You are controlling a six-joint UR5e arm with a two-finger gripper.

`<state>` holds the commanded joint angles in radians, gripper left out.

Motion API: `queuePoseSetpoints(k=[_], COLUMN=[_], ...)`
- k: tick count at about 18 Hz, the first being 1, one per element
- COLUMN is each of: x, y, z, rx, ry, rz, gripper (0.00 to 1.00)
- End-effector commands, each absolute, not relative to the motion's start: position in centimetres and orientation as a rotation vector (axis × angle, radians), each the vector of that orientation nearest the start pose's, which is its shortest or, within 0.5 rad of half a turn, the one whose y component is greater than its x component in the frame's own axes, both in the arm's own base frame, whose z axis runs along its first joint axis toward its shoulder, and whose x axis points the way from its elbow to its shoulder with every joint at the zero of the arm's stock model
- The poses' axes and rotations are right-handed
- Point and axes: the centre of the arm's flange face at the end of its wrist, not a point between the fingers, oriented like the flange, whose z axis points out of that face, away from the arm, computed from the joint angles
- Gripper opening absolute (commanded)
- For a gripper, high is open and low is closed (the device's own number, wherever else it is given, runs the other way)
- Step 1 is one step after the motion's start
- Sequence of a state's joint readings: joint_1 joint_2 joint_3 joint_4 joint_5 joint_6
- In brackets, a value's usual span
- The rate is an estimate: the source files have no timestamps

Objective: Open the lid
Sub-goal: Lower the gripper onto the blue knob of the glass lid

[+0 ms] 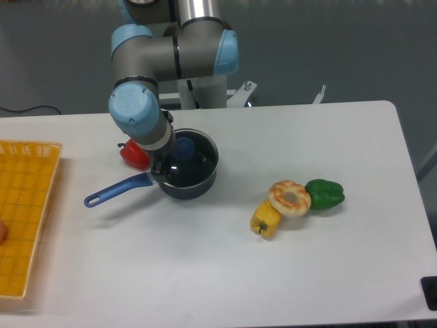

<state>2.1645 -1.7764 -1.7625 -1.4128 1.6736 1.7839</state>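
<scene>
The gripper (166, 164) is hanging low over the left rim of the saucepan (184, 174), but its fingers are hiding under the wrist, so I cannot tell whether they are wide, narrow or closing on anything. Just beside them, the lid (193, 158) is sitting on the saucepan, its blue knob (184, 146) showing toward the back left of the glass; whether the lid is lying flat or tipping slightly is not clear from this view. Judging by its looks, the lid is going to handle as stiff, smooth glass with a thin metal rim: fairly heavy for its width, slippery at the edge and breakable if dropped. The knob is looking like the sensible place to take hold, since it is standing proud at the centre and giving the fingers two sides to pinch, while the rim is offering little purchase. The saucepan's long blue handle (116, 189) is pointing left and forward across the table (218, 273). A red pepper (134, 154) is lying just beside the pan, near the arm.
</scene>
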Motion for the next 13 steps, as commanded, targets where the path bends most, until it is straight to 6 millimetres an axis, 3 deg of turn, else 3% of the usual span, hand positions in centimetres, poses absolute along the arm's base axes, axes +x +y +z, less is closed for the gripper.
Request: queuePoseSetpoints(k=[7,10,13], x=[-19.0,-20.9,-20.9], y=[47.8,47.2,47.5], z=[31.2,31.5,32.1], rx=[-2.657,-2.663,-2.621], ry=[1.958,1.916,1.940], rz=[-0.306,-0.240,-0.166], gripper=[1.00,1.00,1.00])
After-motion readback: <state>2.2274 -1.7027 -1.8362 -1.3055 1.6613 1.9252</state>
